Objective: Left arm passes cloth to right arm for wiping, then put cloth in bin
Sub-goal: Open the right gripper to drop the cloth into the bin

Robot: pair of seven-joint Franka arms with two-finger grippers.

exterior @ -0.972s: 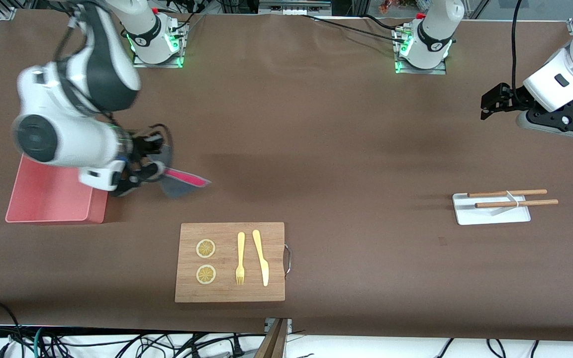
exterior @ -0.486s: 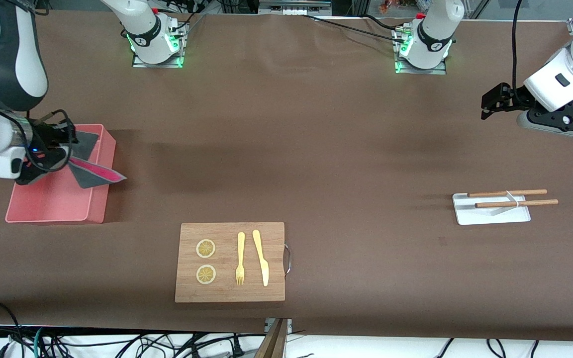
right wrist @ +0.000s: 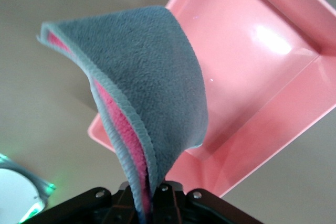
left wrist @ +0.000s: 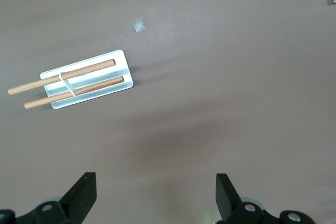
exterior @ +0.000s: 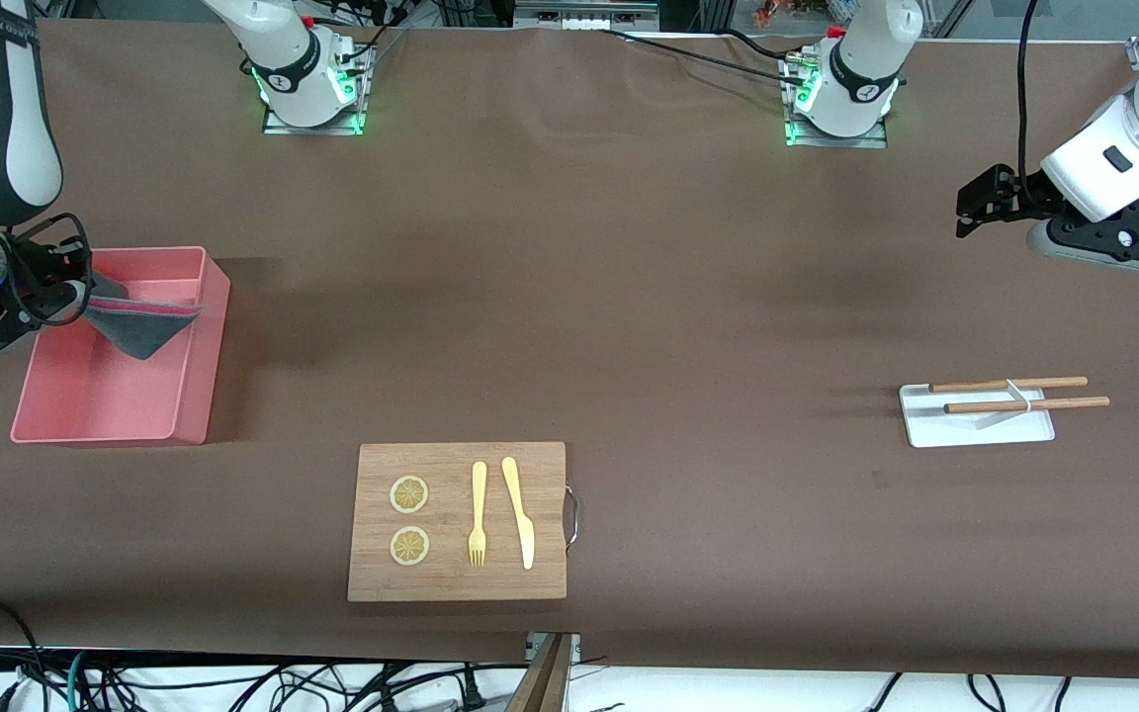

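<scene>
The cloth (exterior: pixel 142 323), dark grey with a pink-red inner face, hangs folded from my right gripper (exterior: pixel 70 289), which is shut on one of its edges. Both are over the pink bin (exterior: pixel 196 391) at the right arm's end of the table. In the right wrist view the cloth (right wrist: pixel 147 82) droops from the shut gripper (right wrist: pixel 151 199), with the bin's bare pink floor (right wrist: pixel 247 61) under it. My left gripper (exterior: pixel 967 212) waits open and holds nothing, above bare table at the left arm's end. In the left wrist view, my left gripper (left wrist: pixel 156 198) has nothing between its black fingers (left wrist: pixel 84 192).
A wooden cutting board (exterior: pixel 550 465) with two lemon slices, a yellow fork and a knife lies near the front camera at mid-table. A small white tray (exterior: pixel 925 430) with two wooden sticks lies toward the left arm's end; the white tray (left wrist: pixel 123 69) also shows below the left gripper.
The right arm has swung the cloth toward its end of the table, from beside the bin to over the bin's inside. The left arm has not moved.
</scene>
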